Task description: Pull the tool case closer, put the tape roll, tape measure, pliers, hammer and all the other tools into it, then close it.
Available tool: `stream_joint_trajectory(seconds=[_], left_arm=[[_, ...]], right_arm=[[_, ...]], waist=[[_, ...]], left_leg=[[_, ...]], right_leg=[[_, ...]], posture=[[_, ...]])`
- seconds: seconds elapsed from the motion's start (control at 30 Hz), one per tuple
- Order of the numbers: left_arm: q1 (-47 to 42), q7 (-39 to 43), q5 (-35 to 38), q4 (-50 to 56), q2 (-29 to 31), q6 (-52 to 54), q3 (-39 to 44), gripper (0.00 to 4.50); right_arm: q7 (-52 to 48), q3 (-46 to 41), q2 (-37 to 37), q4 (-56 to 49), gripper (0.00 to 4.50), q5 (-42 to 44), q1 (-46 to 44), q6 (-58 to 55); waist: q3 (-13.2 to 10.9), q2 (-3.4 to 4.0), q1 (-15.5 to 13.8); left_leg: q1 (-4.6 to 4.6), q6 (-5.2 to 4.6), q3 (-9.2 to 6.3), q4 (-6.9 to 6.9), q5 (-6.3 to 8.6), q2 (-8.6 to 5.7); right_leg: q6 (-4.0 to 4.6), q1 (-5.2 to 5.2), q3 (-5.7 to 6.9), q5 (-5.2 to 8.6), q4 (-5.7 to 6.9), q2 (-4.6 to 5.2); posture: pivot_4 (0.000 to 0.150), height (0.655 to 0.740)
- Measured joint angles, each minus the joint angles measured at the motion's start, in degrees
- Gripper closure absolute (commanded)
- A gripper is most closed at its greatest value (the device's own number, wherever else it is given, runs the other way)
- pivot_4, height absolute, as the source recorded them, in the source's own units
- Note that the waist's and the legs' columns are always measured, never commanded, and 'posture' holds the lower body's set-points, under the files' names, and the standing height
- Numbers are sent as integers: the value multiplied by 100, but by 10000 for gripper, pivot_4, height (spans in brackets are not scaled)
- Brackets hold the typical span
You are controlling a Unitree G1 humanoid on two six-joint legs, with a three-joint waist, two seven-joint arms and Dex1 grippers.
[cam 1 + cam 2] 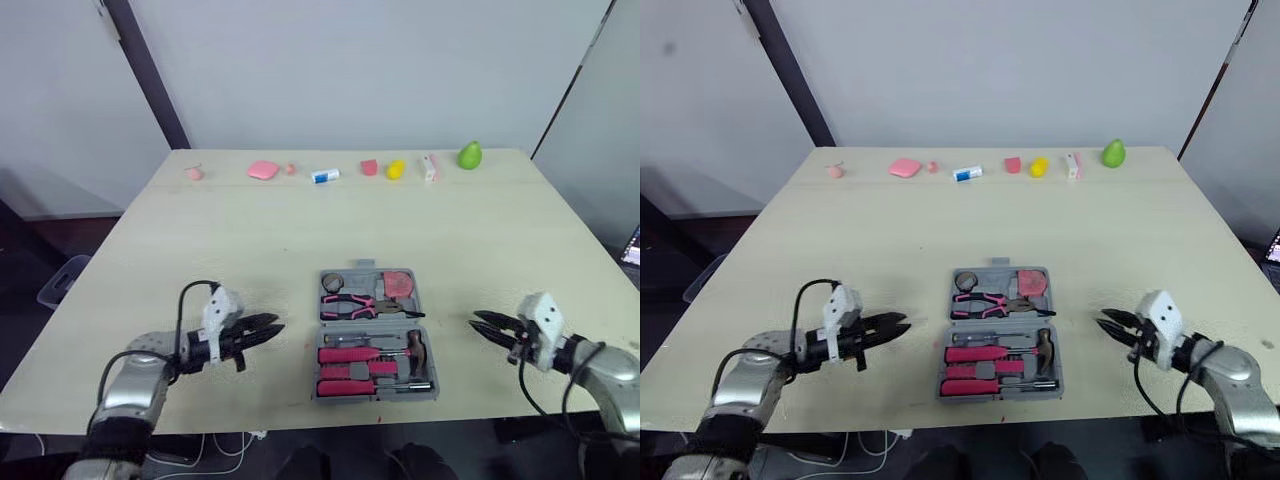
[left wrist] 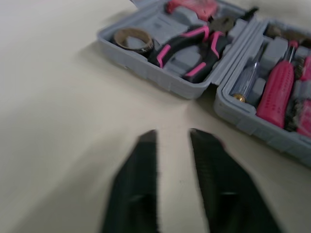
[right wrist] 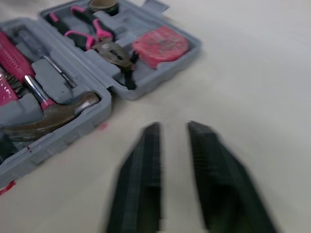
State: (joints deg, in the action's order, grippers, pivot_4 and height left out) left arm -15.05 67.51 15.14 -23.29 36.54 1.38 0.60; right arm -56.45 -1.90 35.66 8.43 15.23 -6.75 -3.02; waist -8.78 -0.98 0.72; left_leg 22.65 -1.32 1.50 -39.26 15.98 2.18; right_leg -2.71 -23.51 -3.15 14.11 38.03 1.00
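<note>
- Tool case (image 1: 376, 337) lies open on the table (image 1: 250, 230), holding tape roll (image 1: 333, 282), tape measure (image 1: 398, 284), pliers (image 1: 350, 303) and hammer (image 1: 418, 350).
- Left hand (image 1: 276, 326) near its left side, slightly open, empty.
- Right hand (image 1: 478, 321) near its right side, likewise.

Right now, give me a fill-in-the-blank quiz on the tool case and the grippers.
1. The tool case lies ___, its lid not shut.
2. The pliers in it have black and ___ handles.
3. The left gripper and right gripper, one on each side of the case, hold ___.
Missing words: open; pink; nothing.
</note>
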Motion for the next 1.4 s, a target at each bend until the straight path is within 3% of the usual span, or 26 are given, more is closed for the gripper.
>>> stream_joint_trajectory(seconds=[0.2,0.4,1.4], left_arm=[[-705,325,-443,-1085,-202,-379,-432,43740],[-987,489,-666,-1460,-313,-512,-614,43740],[-1267,590,-896,-1599,-871,-438,-886,43740]], right_arm=[[-95,681,-150,666,44890,-532,-717,-22],[-146,1037,-319,1129,44890,-841,-1001,154],[-110,1157,-688,1511,44890,-1055,-1183,575]], waist=[[0,0,-1],[0,1,-1],[6,10,-11]], left_leg=[[12,0,0,0,0,-1],[12,0,-5,0,0,-1],[9,0,-14,-3,0,-3]], right_leg=[[-1,-4,2,0,-5,1],[-1,-5,7,0,-1,1],[-1,0,7,-1,3,2]], posture=[[1500,7400],[1500,7400],[1500,7400]])
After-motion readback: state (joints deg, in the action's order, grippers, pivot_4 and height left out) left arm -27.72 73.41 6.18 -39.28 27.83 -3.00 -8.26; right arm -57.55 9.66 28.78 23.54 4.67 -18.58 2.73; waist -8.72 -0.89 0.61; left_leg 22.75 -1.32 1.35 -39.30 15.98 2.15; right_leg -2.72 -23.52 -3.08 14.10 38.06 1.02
